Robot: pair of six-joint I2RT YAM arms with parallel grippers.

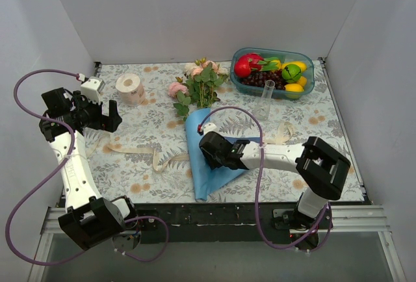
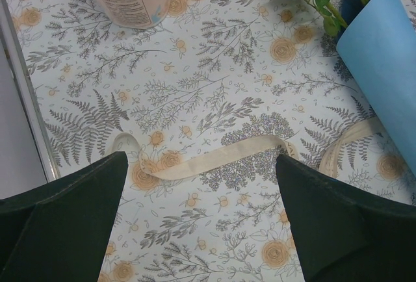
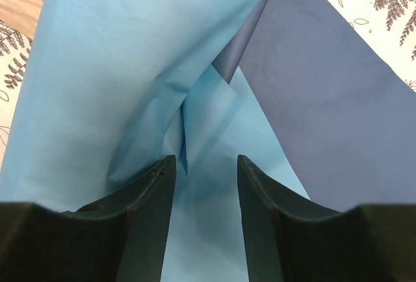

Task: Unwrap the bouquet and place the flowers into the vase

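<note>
— Straddling what, that right gripper (image 3: 206, 165)?
— A soft ridge in the blue wrapping paper (image 3: 117, 54), jaws half spread and not pinching. It looks light and crumply, so take that fold. The left gripper (image 2: 201, 165) gapes wide above the ribbon (image 2: 221, 155).
— And the flowers (image 1: 200, 79)?
— At the paper's far end, lying flat. Thin stems, so grip low. The vase (image 1: 266, 97) stands farther right.

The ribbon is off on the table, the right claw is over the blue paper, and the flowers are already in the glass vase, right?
Not quite: the vase stands empty beside the fruit tray; the flowers lie with their stems in the blue paper. The top view shows it. The rest holds.
</note>
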